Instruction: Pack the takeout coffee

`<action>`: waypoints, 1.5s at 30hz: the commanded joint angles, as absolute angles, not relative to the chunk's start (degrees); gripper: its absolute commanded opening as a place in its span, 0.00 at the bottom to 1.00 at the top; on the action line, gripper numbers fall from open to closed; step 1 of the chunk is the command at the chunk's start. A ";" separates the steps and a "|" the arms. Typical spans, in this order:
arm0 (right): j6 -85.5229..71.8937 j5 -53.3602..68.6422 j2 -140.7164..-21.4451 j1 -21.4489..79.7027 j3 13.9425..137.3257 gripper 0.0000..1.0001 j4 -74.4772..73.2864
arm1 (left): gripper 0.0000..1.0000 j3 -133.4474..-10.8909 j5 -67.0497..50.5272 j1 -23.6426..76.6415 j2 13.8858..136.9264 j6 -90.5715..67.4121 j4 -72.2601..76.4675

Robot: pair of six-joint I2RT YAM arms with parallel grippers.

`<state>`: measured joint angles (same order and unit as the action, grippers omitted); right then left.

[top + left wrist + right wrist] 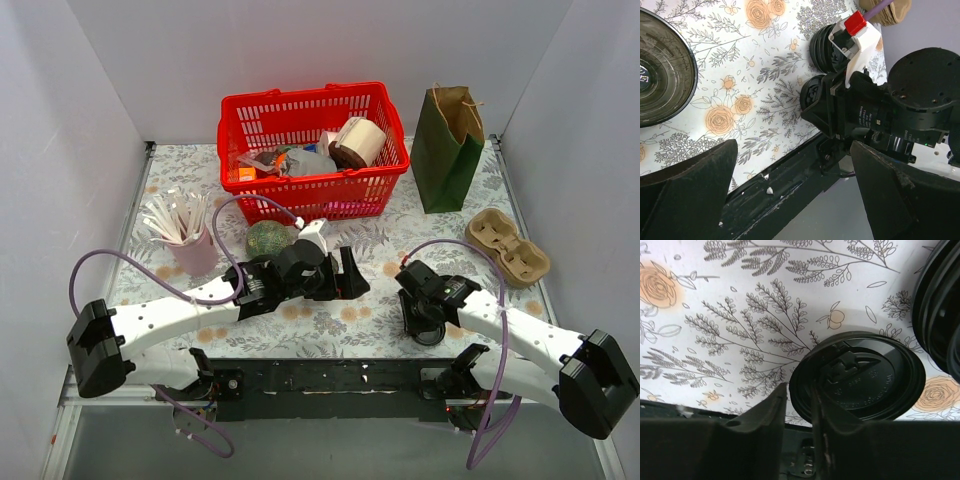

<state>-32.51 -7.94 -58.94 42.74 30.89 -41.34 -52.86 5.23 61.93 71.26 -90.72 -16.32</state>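
Note:
A round black sip lid (pixel 865 377) lies near the table's front edge; I cannot tell whether a cup sits under it. It also shows in the top view (pixel 433 333) and in the left wrist view (pixel 811 95). My right gripper (pixel 797 390) is shut on the lid's left rim, and it shows in the top view too (pixel 425 320). A second black ribbed round thing (pixel 940 315) lies just beside the lid, also in the left wrist view (pixel 824 47). My left gripper (pixel 345 272) is open and empty, left of the right gripper, with its fingers (pixel 690 190) wide apart.
A red basket (pixel 300 100) full of items stands at the back. A green paper bag (pixel 447 150) stands to its right. A tan cardboard cup tray (pixel 508 245) lies at the right. A pink cup of stirrers (pixel 192 250) and a glass bowl (pixel 268 240) stand at the left.

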 commanded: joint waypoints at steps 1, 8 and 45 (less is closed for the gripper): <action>-34.63 -10.72 -58.54 43.86 30.41 0.28 -38.15 | 0.98 -51.60 7.56 61.61 67.59 -90.79 -17.75; -35.33 -9.24 -58.36 44.03 31.55 0.01 -37.97 | 0.98 -51.42 8.61 61.61 65.92 -91.14 -19.25; -38.04 48.52 -49.04 42.72 55.98 0.01 3.06 | 0.98 -32.96 -4.16 61.44 28.04 -72.31 4.82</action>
